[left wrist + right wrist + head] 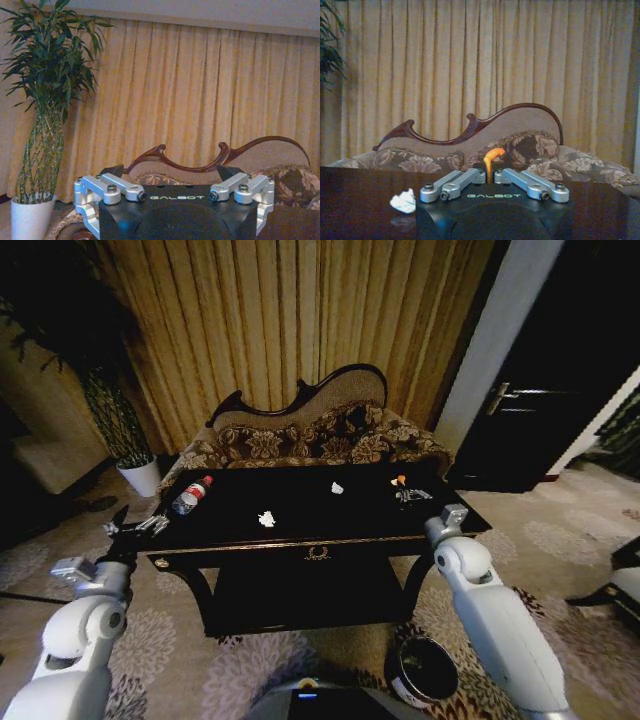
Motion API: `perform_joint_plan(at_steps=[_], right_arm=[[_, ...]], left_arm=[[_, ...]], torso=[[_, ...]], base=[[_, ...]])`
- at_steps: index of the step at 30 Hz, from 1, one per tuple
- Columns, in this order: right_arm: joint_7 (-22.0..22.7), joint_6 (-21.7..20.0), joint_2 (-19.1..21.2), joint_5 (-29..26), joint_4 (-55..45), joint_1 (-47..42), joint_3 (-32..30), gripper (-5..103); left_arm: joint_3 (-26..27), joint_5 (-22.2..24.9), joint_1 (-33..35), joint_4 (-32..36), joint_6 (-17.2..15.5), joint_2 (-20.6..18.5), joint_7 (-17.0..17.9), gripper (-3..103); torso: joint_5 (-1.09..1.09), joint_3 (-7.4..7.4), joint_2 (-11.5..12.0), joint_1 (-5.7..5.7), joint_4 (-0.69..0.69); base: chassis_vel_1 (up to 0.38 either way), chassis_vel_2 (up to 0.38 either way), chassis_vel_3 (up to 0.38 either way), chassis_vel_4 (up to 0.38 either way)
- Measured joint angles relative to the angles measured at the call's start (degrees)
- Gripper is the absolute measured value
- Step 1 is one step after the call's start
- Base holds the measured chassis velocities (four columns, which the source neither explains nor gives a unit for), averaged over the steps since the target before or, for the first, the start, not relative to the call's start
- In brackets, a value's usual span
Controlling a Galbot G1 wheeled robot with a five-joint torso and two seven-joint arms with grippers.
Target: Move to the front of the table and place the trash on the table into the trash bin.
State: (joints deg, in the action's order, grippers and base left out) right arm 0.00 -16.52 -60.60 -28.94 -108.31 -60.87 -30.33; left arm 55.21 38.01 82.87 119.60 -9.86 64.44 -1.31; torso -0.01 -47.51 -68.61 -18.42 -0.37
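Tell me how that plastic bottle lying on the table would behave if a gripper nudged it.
The bottle lies on its side near the table's left edge, so it would probably roll. It looks clear and possibly near-empty, so likely light. The glossy top may let it slide.

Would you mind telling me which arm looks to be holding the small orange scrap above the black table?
Right, probably. The right gripper holds the small orange scrap above the glossy black table, while the left gripper waits at the opposite end.

A carved-back patterned sofa is set against gold curtains at the far side. A bamboo plant in a white pot is seen far left.
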Motion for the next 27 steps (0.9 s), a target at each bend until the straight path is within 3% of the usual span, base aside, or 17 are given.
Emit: perform_joint_plan(at_steps=[27], right_arm=[[0.00,0.79,-0.95,0.44,0.14,-1.22,0.54,3]], left_arm=[[-0.16,-0.21,-0.62,0.07,-0.88,-0.06,-0.01,100]], torso=[[0.00,0.00,0.00,0.00,-0.01]], base=[[0.052,-0.050,-0.056,0.046]])
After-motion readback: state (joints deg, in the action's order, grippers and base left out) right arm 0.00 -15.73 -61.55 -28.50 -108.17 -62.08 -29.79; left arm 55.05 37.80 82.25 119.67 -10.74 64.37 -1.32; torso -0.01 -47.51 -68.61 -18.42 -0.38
